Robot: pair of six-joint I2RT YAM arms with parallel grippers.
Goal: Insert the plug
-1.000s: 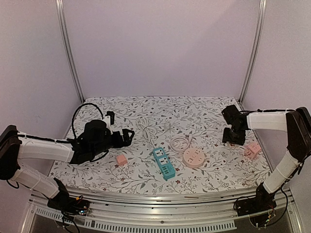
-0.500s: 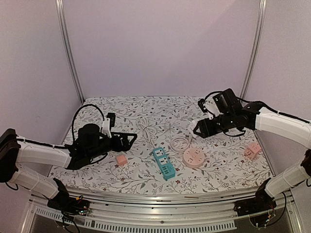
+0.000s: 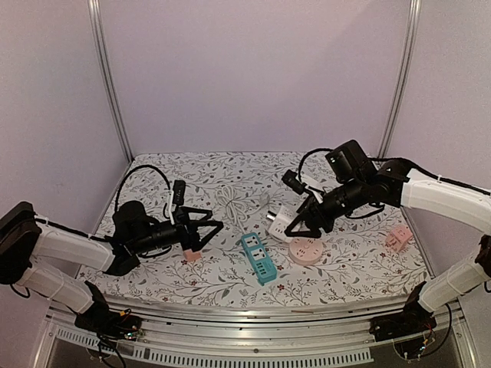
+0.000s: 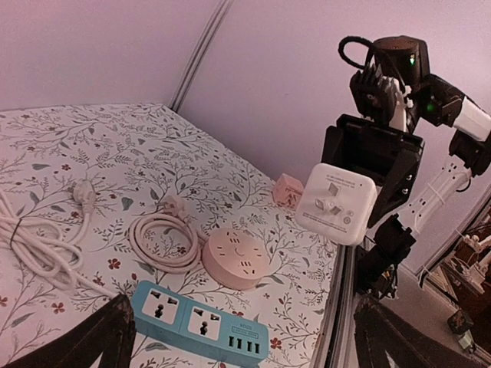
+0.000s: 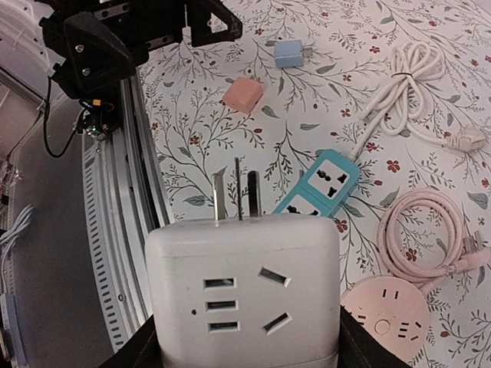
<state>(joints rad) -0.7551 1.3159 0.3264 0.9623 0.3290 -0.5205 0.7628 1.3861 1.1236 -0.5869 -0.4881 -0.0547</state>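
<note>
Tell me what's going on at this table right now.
The right gripper holds a white adapter plug in the air above the floral table, close to the teal power strip and the round pink power strip. Its prongs are bare and not yet in any socket. The left gripper hangs open near a small pink adapter, holding nothing.
</note>
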